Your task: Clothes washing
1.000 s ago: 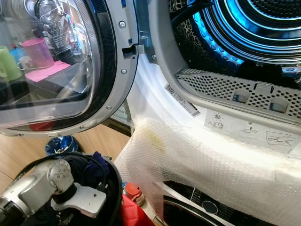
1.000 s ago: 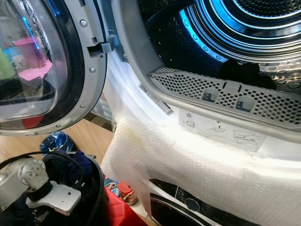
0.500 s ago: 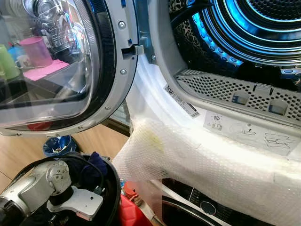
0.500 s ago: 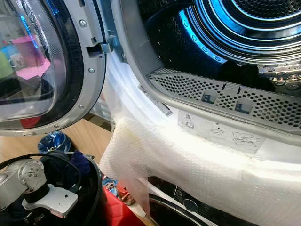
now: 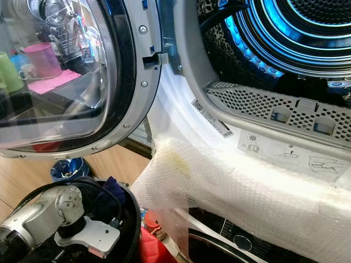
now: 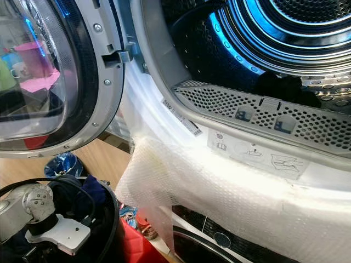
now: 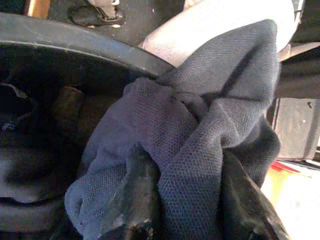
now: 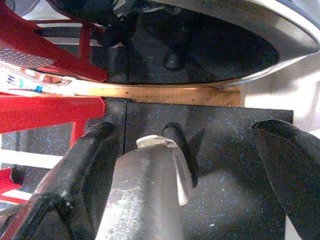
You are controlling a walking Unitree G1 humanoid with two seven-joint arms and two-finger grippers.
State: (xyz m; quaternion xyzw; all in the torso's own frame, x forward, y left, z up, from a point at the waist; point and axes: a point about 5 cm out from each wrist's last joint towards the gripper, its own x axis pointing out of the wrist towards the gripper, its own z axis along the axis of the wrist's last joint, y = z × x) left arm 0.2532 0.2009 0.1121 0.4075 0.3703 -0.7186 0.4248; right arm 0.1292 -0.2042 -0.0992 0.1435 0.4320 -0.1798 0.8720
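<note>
The washer drum (image 5: 296,33) stands open and glows blue, with a dark garment (image 6: 279,87) lying inside near its perforated lip. Down at the lower left, my left arm (image 5: 60,213) reaches into a black basket (image 5: 134,219) holding dark clothes (image 5: 107,194). In the left wrist view my left gripper (image 7: 185,160) is shut on a dark grey-blue knit cloth (image 7: 200,100), bunched between the two black fingers (image 7: 134,200) at the basket's rim. My right gripper (image 8: 187,132) hangs open over a black speckled floor (image 8: 225,200), with nothing between its fingers.
The round glass door (image 5: 55,76) is swung open to the left. Bubble wrap (image 5: 236,186) drapes over the machine's front below the opening. A second machine's panel (image 5: 241,244) sits beneath. A red object (image 5: 151,246) stands beside the basket, and a blue bag (image 5: 68,167) lies on the wooden floor.
My left wrist has shifted very slightly sideways. The head view has shifted slightly; nothing else has moved.
</note>
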